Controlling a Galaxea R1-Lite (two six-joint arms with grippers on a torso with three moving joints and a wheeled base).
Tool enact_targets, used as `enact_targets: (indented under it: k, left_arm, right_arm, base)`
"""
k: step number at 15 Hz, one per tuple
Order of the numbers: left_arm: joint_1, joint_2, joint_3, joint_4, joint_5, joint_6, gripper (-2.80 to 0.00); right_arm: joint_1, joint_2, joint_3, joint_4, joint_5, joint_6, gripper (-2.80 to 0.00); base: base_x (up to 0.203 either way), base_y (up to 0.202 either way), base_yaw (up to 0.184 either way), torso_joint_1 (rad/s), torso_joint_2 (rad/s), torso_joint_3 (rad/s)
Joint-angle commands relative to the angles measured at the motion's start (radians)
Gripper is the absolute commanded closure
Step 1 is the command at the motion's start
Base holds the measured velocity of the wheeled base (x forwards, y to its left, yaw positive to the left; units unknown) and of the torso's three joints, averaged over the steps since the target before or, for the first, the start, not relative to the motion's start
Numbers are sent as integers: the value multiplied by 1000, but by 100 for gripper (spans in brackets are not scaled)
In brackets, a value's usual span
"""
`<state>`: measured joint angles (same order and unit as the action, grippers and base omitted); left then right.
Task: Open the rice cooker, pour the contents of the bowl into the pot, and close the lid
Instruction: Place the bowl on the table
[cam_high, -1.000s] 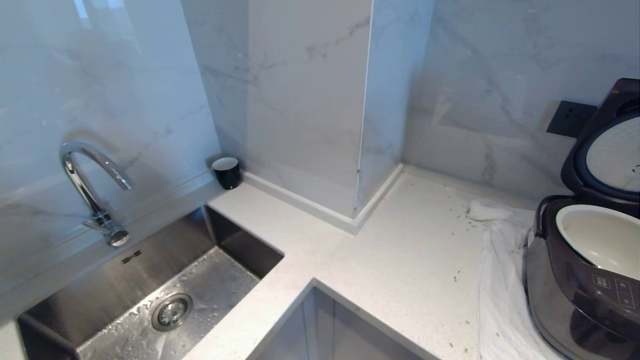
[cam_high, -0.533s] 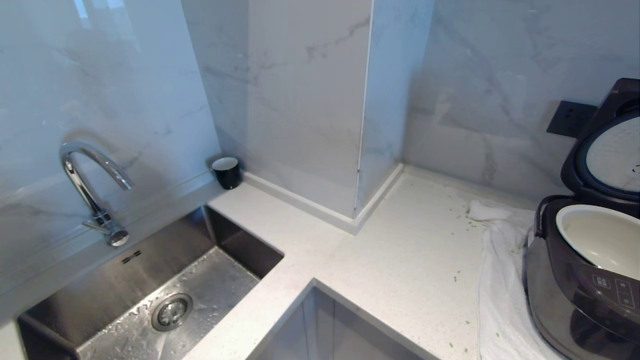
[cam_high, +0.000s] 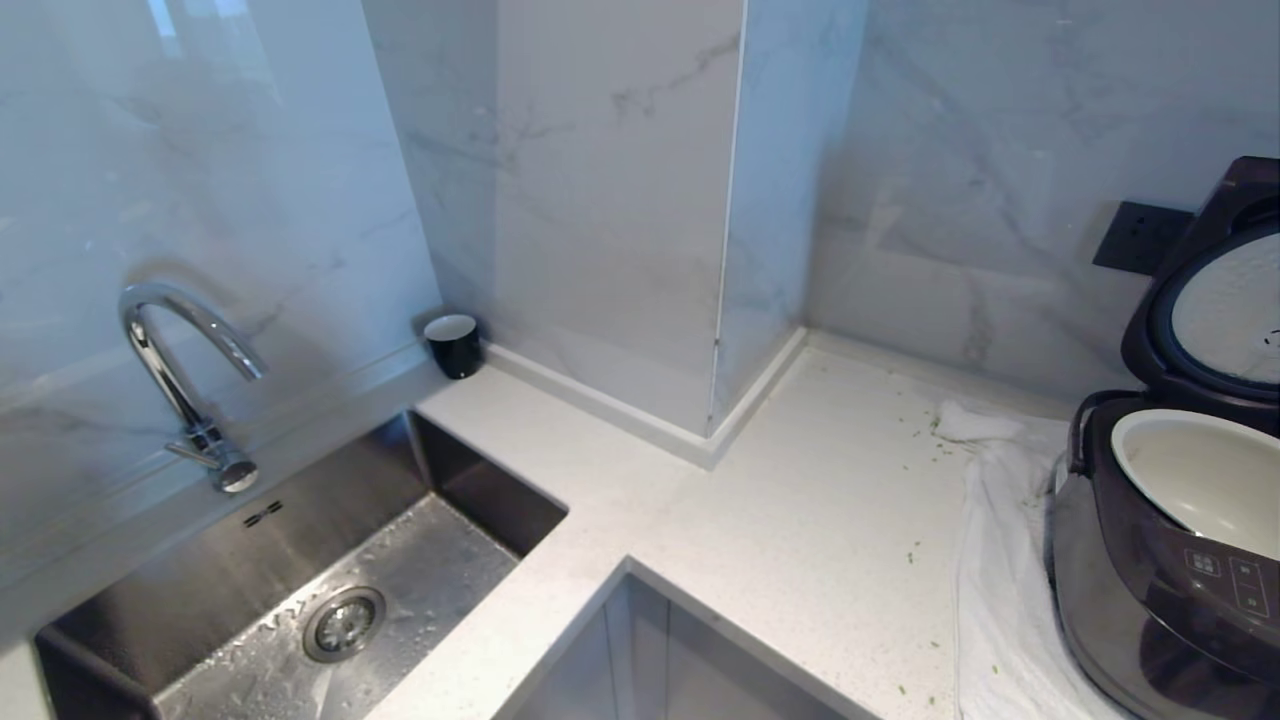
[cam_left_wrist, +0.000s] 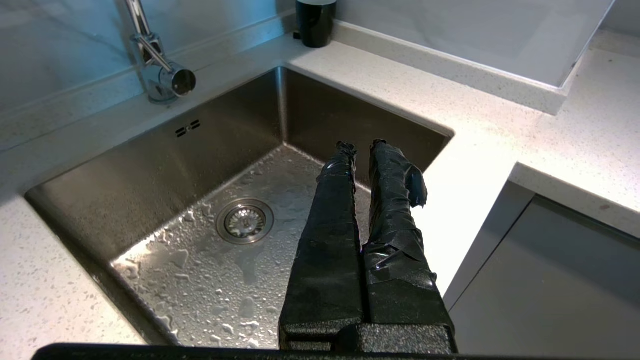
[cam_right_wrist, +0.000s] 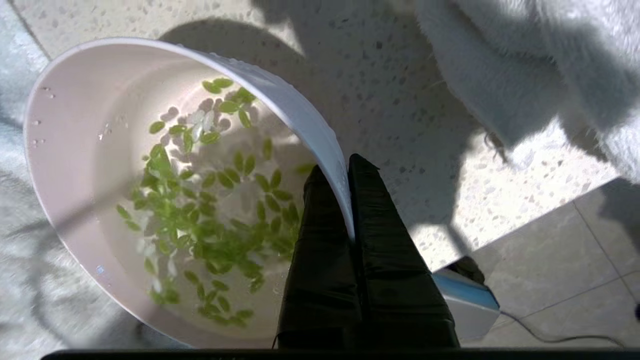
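The dark-brown rice cooker (cam_high: 1130, 580) stands at the right edge of the head view with its lid (cam_high: 1210, 290) raised and the pale dimpled plate showing. Inside it sits the cream-white pot (cam_high: 1190, 480), which looks bare. In the right wrist view my right gripper (cam_right_wrist: 337, 172) is shut on the rim of the pale bowl (cam_right_wrist: 65, 165), one finger inside and one outside. Green chopped contents (cam_right_wrist: 210, 215) lie across the bowl's white inside. My left gripper (cam_left_wrist: 361, 146) is shut, holding nothing, parked above the steel sink (cam_left_wrist: 165, 170).
A white towel (cam_high: 1000, 560) lies under and beside the cooker, with green bits scattered on the counter (cam_high: 800, 520). A black cup (cam_high: 455, 345) stands in the corner by the faucet (cam_high: 185, 380). A wall socket (cam_high: 1140, 237) sits behind the cooker.
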<state>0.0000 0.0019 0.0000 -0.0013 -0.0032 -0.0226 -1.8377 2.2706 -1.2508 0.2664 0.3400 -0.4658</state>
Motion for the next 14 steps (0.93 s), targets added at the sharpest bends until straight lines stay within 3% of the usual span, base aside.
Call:
enact_targets:
  k: [1,7,8,14]
  left_arm:
    - [0,1,2,0,0,0,0]
    - [0,1,2,0,0,0,0]
    - [0,1,2,0,0,0,0]
    - [0,1,2,0,0,0,0]
  right_arm:
    - [-3,9,69,-114,4,-14,0]
    - [-6,9,77,-127,4,-24,0]
    - [-6,10,77,-127,5,-25,-280]
    - [-6,9,66,-121,4,-26,-280]
  base:
    - [0,0,0,0,0,0]
    - [0,0,0,0,0,0]
    - [0,0,0,0,0,0]
    - [0,0,0,0,0,0]
